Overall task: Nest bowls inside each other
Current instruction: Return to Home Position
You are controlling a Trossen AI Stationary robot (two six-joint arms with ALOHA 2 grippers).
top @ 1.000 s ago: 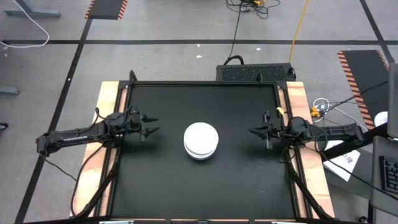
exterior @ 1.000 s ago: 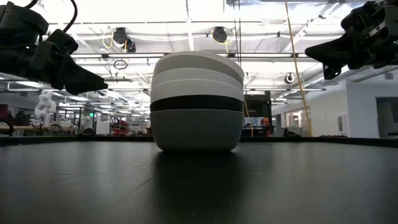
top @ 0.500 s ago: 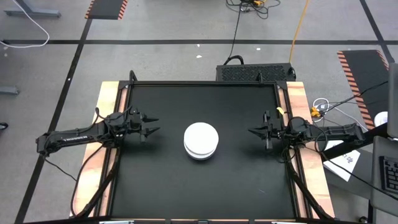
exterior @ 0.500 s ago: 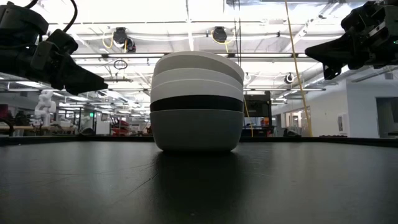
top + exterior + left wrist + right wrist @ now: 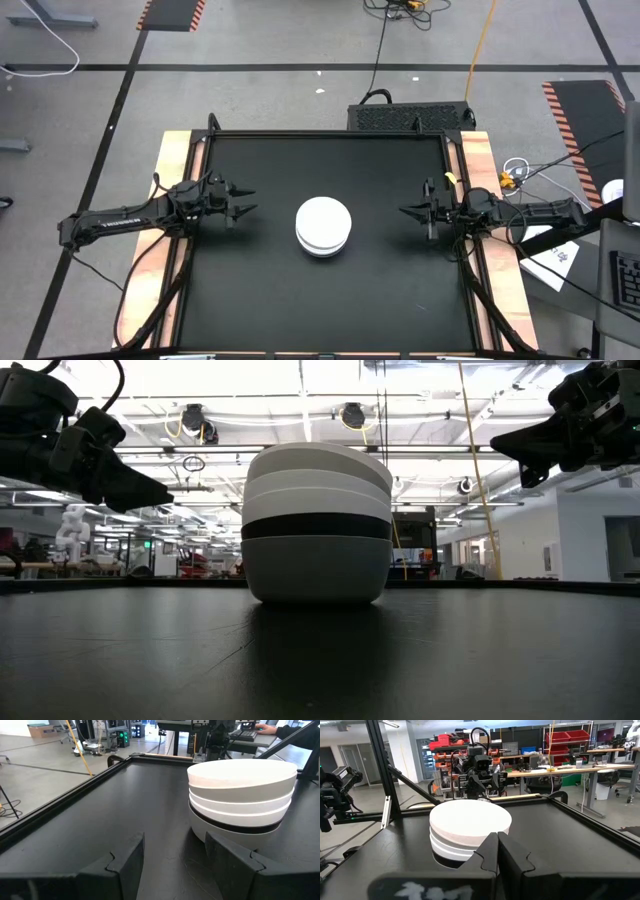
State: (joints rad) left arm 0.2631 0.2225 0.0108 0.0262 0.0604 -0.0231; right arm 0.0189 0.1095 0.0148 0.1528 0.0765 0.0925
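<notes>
The bowls (image 5: 323, 226) stand nested in one stack at the table's middle, bottom bowl on the black mat. In the low view the stack (image 5: 316, 525) shows a grey bowl at the bottom, a black band above it, and white and pale rims on top. My left gripper (image 5: 243, 201) hovers open to the stack's left, fingers pointing at it; its wrist view shows the stack (image 5: 242, 800) ahead of the spread fingers. My right gripper (image 5: 408, 212) hovers shut to the stack's right, with the stack (image 5: 470, 829) ahead of it. Neither touches a bowl.
The black mat (image 5: 260, 290) sits in a raised dark frame with wooden edges (image 5: 168, 160) on the left and right. A black box (image 5: 410, 116) stands behind the far edge. Cables and papers (image 5: 555, 255) lie off the right side.
</notes>
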